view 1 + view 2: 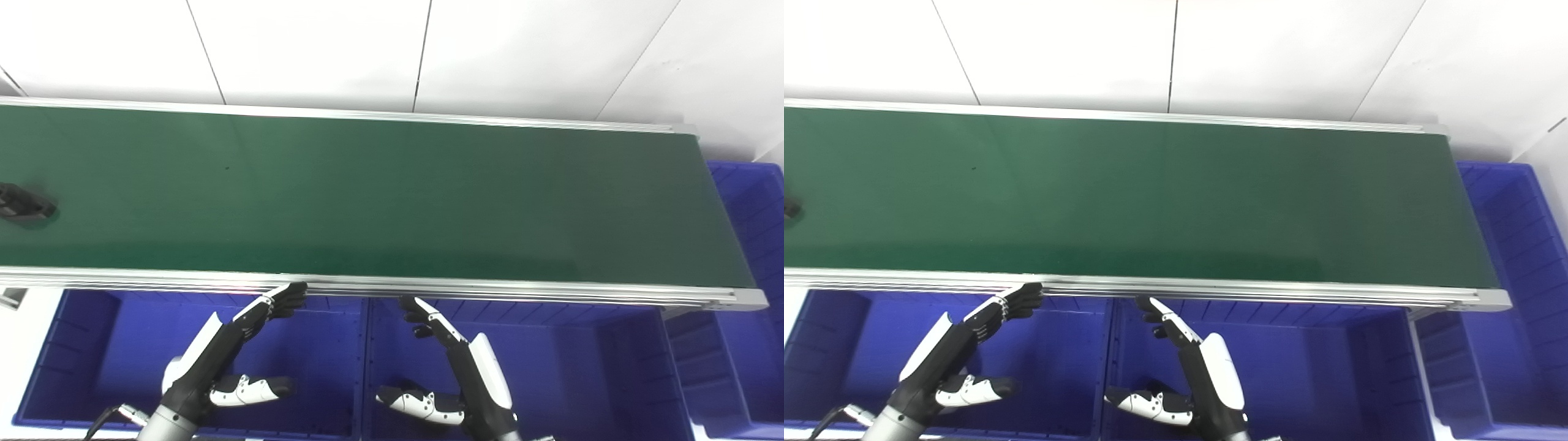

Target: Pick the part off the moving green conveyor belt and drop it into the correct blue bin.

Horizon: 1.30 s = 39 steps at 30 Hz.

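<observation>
A small black part (23, 205) lies on the green conveyor belt (367, 196) at the far left edge of view; in the right eye view only its tip (790, 210) shows. My left hand (226, 352) is open and empty, fingers apart, held over the left blue bin (73, 343) just below the belt's near rail. My right hand (453, 364) is open and empty over the middle blue bin (563, 361), also below the rail. Both hands are far to the right of the part.
The belt's aluminium near rail (490, 289) runs across in front of both hands. A third blue bin (750, 245) stands past the belt's right end. A white wall lies behind the belt.
</observation>
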Motion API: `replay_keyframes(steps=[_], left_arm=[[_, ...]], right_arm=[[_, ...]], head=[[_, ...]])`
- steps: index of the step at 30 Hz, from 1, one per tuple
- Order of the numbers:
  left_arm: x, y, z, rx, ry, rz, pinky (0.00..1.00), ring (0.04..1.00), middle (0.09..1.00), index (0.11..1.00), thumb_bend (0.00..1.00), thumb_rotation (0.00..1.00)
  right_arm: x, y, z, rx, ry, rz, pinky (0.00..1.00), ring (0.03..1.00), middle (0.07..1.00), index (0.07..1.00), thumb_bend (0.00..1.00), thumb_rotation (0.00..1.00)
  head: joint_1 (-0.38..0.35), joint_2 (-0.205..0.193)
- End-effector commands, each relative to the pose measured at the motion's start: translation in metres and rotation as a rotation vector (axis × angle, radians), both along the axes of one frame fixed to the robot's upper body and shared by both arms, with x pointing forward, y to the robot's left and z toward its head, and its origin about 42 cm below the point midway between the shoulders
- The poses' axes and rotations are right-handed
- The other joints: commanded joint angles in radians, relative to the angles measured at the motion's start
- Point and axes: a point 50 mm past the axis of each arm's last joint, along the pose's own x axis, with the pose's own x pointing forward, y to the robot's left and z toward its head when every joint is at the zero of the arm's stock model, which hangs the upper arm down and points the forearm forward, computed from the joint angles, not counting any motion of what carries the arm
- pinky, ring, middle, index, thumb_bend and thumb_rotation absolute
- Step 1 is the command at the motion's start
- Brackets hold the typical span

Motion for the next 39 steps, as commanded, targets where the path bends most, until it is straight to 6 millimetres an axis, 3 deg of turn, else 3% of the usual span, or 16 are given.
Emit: replay_keyframes(steps=[1,14,39], left_arm=[[0.001,-0.004,0.008,-0.012,-0.047,-0.015,0.81,0.837,0.86,0.863,0.71,0.67],[-0.001,-0.022,0.005,-0.014,-0.065,-0.017,0.77,0.818,0.849,0.854,0.73,0.68],[-0.003,-0.028,0.001,-0.017,-0.056,-0.034,0.79,0.84,0.864,0.869,0.72,0.65]], right_arm=[[0.003,0.006,0.007,0.028,-0.021,-0.01,0.71,0.797,0.847,0.87,0.82,0.5],[0.0,-0.01,0.005,0.0,-0.008,-0.023,0.75,0.831,0.873,0.877,0.81,0.51],[-0.001,-0.017,0.004,-0.013,0.007,-0.023,0.79,0.866,0.904,0.896,0.81,0.51]], head=[[0.024,-0.002],[0.111,-0.004],[0.127,-0.008]])
